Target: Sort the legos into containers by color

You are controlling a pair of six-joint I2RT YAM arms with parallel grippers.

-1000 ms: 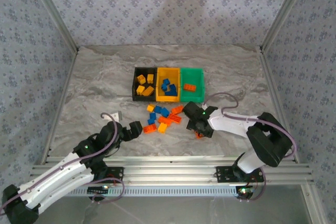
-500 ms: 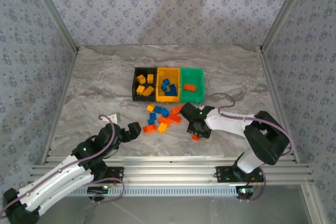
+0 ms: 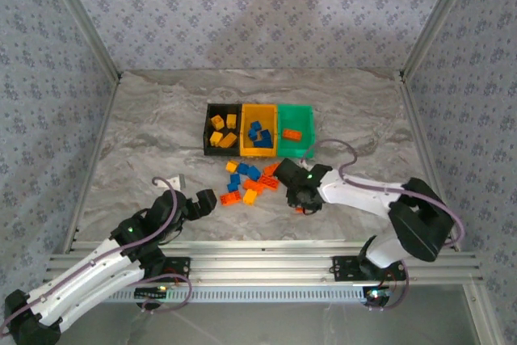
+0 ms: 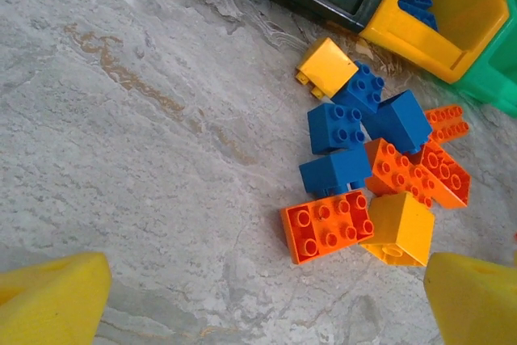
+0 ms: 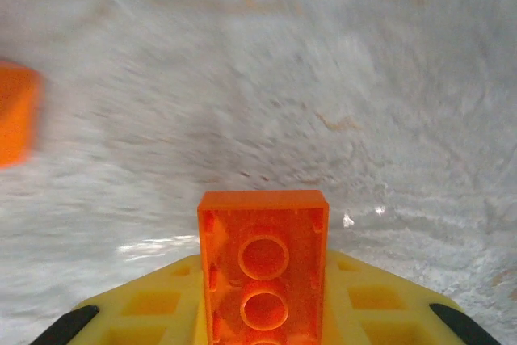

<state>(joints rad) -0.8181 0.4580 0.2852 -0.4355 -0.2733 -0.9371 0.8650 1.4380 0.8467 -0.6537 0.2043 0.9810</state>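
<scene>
Loose legos (image 3: 246, 182) in blue, yellow-orange and red-orange lie in a pile in front of the containers. Those are a black bin (image 3: 207, 128) with yellow bricks, a yellow bin (image 3: 259, 153) with blue bricks and a green bin (image 3: 296, 150) with one red-orange brick. My right gripper (image 3: 300, 196) is just right of the pile, shut on a red-orange brick (image 5: 263, 268) whose hollow underside faces the wrist camera. My left gripper (image 3: 212, 198) stands open left of the pile. Its yellow pads (image 4: 52, 300) flank bare table below a red-orange brick (image 4: 327, 225).
The marble table (image 3: 145, 143) has free room left, right and behind the bins. Metal frame posts and patterned walls close it in. A small white camera sits on my left arm. One more orange brick (image 5: 16, 115) shows, blurred, at the left edge of the right wrist view.
My right gripper has shut on the red-orange brick and shifted a little left toward the pile. The left arm has drawn back slightly and stays open.
</scene>
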